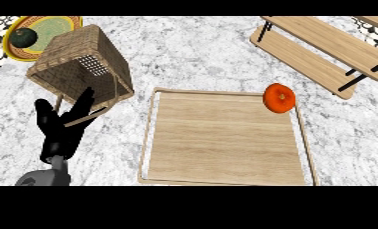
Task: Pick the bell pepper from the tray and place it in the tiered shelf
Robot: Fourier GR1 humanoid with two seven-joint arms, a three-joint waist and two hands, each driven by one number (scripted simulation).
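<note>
Bell pepper (279,97), orange-red, is being seen at the far right corner of the wooden tray (221,173), resting against its rim, untouched. Nothing is being held: the left hand (63,128) is being kept at the view's left, fingers straight and spread, just beside a wicker basket (81,65). The right hand is not being shown at all. The tiered shelf (317,48) is standing well apart, at the upper right. By this layout, picking, carrying and placing are all judged as yet to be done.
</note>
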